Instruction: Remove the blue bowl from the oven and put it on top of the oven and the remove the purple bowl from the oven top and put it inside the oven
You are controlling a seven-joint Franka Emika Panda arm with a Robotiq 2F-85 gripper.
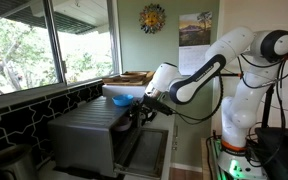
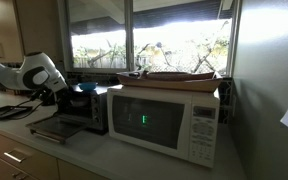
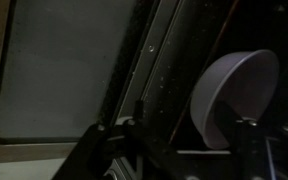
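The purple bowl [image 3: 232,90] lay in the dark of the oven's cavity, as far as the dim wrist view showed. It appeared at a slant, its pale rim curving toward the right edge of that picture. Whether it sat flat on the rack or leaned against something could not be told.

The gripper [image 3: 174,128] hung just in front of it with its fingers [image 3: 250,140] spread well apart and nothing clamped between them. The bowl stood off-centre, close behind the right-hand finger in that view and well away from the other one.

Around them was the oven [image 1: 89,135], its drop-down door [image 1: 144,150] open and lying low in front. The door's grey pane filled the left of the wrist view. The blue bowl [image 1: 119,97] sat on the oven's flat top, and both exterior views showed it there. The first half of the task therefore looked finished.

The step in hand seemed to be the last one — setting the purple bowl inside, with the release apparently made. The next move probably called for a straight pull back out over the open door. The near finger would need to keep clear of the bowl's rim, so that the bowl was not dragged or tipped.

Beside the oven stood a white microwave [image 2: 164,120], well outside the arm's work — it played no part in the task.
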